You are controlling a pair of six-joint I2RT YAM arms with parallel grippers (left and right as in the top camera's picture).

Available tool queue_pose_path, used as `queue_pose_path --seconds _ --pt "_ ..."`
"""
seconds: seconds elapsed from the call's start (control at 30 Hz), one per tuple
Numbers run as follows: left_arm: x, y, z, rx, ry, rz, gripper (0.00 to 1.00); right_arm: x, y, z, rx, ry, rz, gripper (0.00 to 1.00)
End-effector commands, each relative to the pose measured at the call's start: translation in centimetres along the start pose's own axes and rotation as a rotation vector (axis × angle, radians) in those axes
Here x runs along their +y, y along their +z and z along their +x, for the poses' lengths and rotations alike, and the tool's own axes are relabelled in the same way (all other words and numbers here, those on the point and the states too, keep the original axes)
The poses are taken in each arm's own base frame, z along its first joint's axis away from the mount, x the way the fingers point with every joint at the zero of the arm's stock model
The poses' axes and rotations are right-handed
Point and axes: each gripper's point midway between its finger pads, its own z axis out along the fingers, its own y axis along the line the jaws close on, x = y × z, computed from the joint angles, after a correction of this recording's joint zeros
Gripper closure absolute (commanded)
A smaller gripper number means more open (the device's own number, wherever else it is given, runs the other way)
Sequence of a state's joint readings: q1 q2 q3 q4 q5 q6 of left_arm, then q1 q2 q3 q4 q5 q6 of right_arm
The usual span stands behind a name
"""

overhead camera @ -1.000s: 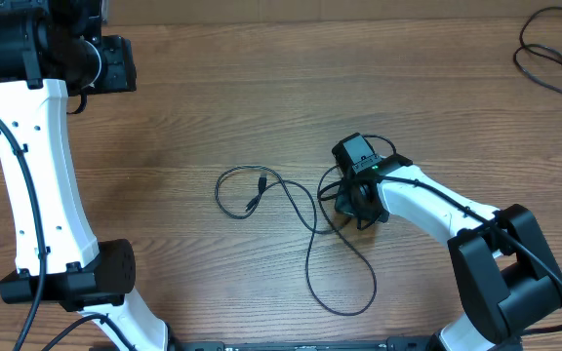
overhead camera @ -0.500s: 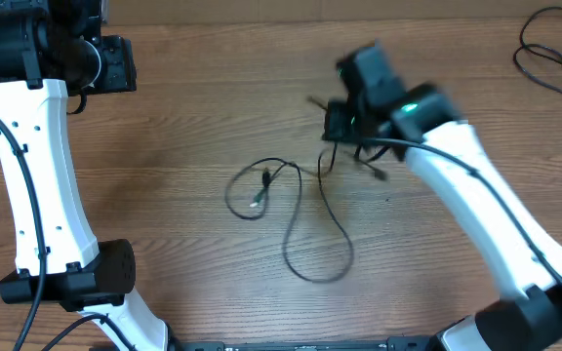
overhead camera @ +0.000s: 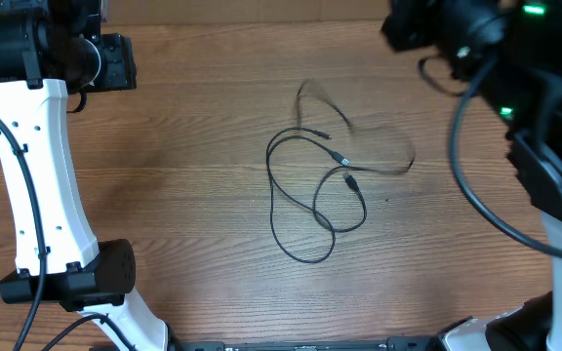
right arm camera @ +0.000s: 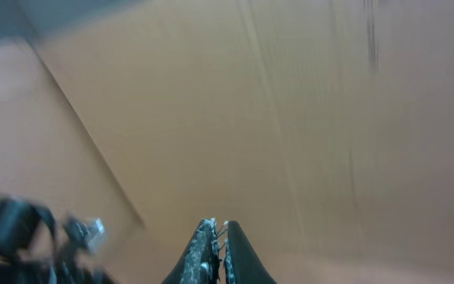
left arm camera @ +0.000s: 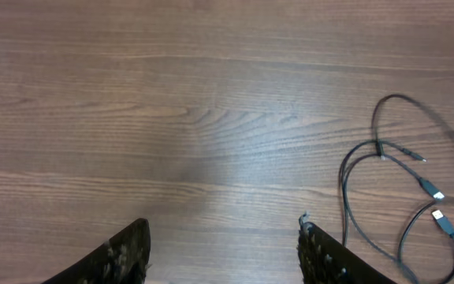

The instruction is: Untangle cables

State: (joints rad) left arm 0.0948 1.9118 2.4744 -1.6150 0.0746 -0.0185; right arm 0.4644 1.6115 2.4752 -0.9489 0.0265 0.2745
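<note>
**A:** What fills the overhead view?

**B:** A wooden table. The white left arm is at its left edge, and the right arm looms close to the camera at top right.

**A:** And the pincers?

**B:** The left gripper has its fingers apart over bare wood, holding nothing. The right gripper is pressed together in a blurred view, with nothing seen between its fingers.

**A:** Where are the cables?

**B:** The cables lie mid-table in crossed loops, their long axis running near to far. Two plug ends sit almost nose to nose, slanted. The untangling looks unfinished, and the next move likely calls for pinching one plug end and drawing it clear
</note>
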Motion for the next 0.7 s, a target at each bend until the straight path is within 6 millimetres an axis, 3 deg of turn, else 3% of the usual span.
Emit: queue_pose_path --seconds 0.0,0.1,0.23,0.27,0.3,0.33,0.37,0.5,0.6,0.67 --pt "-0.1 0.0 0.1 0.006 0.022 -0.002 0.4 0.2 0.4 -1.3 -0.054 -0.047 -0.014 0.96" --pt "-0.1 0.0 0.2 0.011 0.022 -0.002 0.41 -0.3 0.7 0.3 0.009 -0.047 0.008 0.96" --pt "-0.1 0.0 0.3 0.015 0.022 -0.001 0.41 -4.7 2.1 7.7 0.272 -0.058 0.195 0.96" --pt "-0.1 0.0 0.2 0.012 0.022 -0.002 0.41 -6.2 2.4 9.4 0.333 -0.064 0.266 0.91" --pt "-0.1 0.0 0.2 0.01 0.022 -0.001 0.41 -7.7 2.6 11.3 0.397 -0.078 0.329 0.59" --pt "-0.1 0.0 0.1 0.009 0.022 -0.001 0.41 -9.1 2.8 13.0 0.459 -0.091 0.384 0.19" --pt "-0.1 0.0 0.1 0.009 0.023 -0.001 0.41 -10.4 3.0 14.5 0.513 -0.104 0.434 0.1" --pt "-0.1 0.0 0.2 0.01 0.022 -0.002 0.41 -14.6 4.2 19.0 0.694 -0.261 0.529 0.04" --pt "-0.1 0.0 0.2 0.01 0.022 -0.002 0.41 -16.7 4.9 22.1 0.873 -0.537 0.441 0.07" --pt "-0.1 0.0 0.2 0.009 0.025 -0.002 0.41 -18.4 4.2 24.4 1.017 -0.677 0.387 0.07"
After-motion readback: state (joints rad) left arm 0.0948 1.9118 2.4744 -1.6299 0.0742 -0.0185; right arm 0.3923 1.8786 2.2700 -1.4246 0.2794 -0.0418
